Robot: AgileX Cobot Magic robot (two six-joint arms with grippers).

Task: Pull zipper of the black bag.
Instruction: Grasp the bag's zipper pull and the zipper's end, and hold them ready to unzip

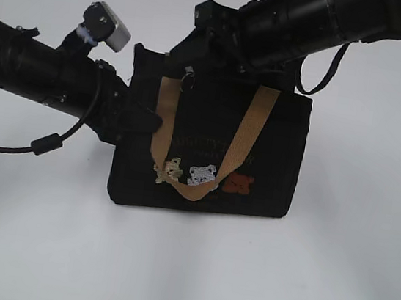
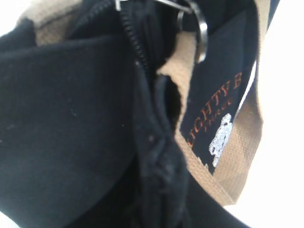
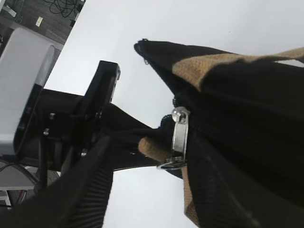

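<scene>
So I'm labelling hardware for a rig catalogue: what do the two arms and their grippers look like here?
Both arms are matte black tubes. The left arm carries a small silver-grey camera block on top and a black cable with a ferrite lump looping beneath. The right arm has a thin black cable loop. The right gripper's fingers are black with ribbed pads.

left hand [image 1: 144, 119] clamped, right hand [image 1: 188, 74] (jaws hidden)

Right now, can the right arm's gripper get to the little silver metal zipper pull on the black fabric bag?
Probably yes. The right gripper sits right beside the silver metal zipper pull at the top of the black fabric bag, with nothing between. The left gripper pinches the bag's end.
</scene>
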